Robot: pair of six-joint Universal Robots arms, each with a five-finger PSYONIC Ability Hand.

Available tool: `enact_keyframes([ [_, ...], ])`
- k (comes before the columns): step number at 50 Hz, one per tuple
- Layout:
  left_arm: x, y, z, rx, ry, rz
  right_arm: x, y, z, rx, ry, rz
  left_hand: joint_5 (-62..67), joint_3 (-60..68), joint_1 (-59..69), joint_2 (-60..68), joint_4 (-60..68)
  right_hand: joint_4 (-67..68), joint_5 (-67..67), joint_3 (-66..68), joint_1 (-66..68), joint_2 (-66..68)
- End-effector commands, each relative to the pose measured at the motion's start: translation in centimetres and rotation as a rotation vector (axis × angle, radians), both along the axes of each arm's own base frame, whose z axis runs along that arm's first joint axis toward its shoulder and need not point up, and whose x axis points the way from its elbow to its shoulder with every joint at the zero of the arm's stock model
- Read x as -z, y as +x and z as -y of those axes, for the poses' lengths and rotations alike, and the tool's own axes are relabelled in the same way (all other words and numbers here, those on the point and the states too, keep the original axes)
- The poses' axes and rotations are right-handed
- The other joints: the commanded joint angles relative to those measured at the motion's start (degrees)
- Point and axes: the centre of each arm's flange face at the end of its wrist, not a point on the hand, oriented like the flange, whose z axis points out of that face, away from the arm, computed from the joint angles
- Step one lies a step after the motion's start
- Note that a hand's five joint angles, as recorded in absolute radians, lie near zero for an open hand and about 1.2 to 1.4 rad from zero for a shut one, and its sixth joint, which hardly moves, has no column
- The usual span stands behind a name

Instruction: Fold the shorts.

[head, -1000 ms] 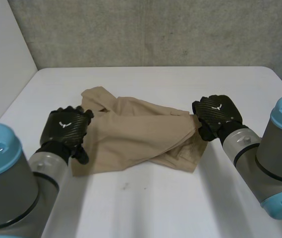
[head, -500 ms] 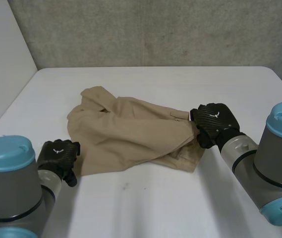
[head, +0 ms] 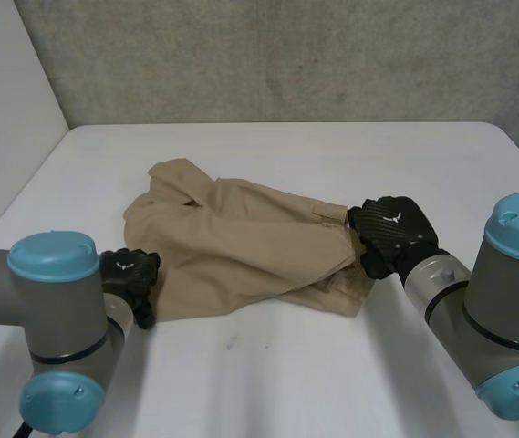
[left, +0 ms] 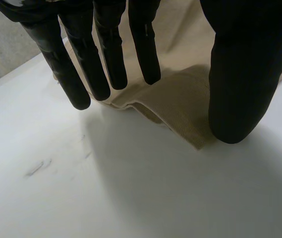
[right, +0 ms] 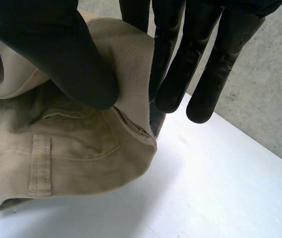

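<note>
Shorts lie rumpled on the table: soft, light, floppy, I judge. Right hand pinches their waistband end; left hand, fingers released, is down at the opposite corner, worth gripping.

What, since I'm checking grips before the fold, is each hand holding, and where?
The right hand pinches the shorts at a folded edge; the left hand holds nothing.
</note>
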Motion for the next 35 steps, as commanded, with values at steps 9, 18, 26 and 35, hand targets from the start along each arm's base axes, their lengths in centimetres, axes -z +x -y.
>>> enact_keyframes([
  [9, 0.3, -0.3, 1.4, -0.012, -0.032, -0.015, 0.1, 0.0, 0.0, 0.000, 0.003, -0.002, 46.29, 45.79, 45.41, 45.77, 45.59, 11.74, 13.40, 12.59, 23.66, 12.74],
  [18, -8.1, -0.2, 1.6, -0.013, -0.277, -0.133, -0.6, -0.2, 0.4, 0.013, -0.019, 0.007, 46.29, 45.79, 45.41, 45.77, 45.59, 11.74, 13.40, 12.59, 23.66, 12.74],
  [26, -11.9, 0.0, 0.4, 0.006, -0.375, -0.184, -0.6, -0.1, 0.4, 0.011, -0.018, 0.007, 46.29, 45.79, 45.41, 45.77, 45.59, 11.74, 13.40, 12.59, 23.66, 12.74],
  [35, -9.6, 0.4, -0.4, 0.025, -0.298, -0.153, -0.8, -0.2, 0.4, 0.009, -0.016, 0.002, 46.29, 45.79, 45.41, 45.77, 45.59, 11.74, 13.40, 12.59, 23.66, 12.74],
])
